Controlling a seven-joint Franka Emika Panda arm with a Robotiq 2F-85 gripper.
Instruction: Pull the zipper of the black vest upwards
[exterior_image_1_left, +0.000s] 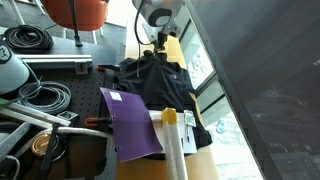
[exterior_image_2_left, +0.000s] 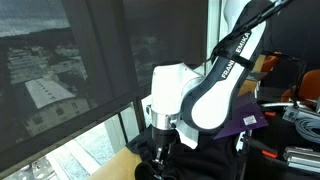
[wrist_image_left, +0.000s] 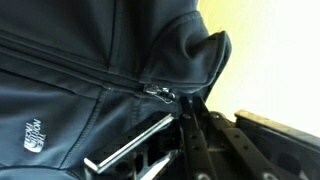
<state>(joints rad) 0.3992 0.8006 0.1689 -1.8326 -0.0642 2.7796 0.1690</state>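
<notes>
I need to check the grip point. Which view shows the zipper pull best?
The wrist view: the zipper seam and its small silver pull appear close up. In both exterior views the black vest is only a dark heap; the zipper is too small to see.

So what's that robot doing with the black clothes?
The robot arm is working on a black vest that lies rumpled in front of it. Its gripper is down on the vest, right next to the small silver zipper pull. The job is to pull that zipper up. I can't tell from these pictures whether it has pinched the pull. A purple sheet lies beside the vest.
</notes>
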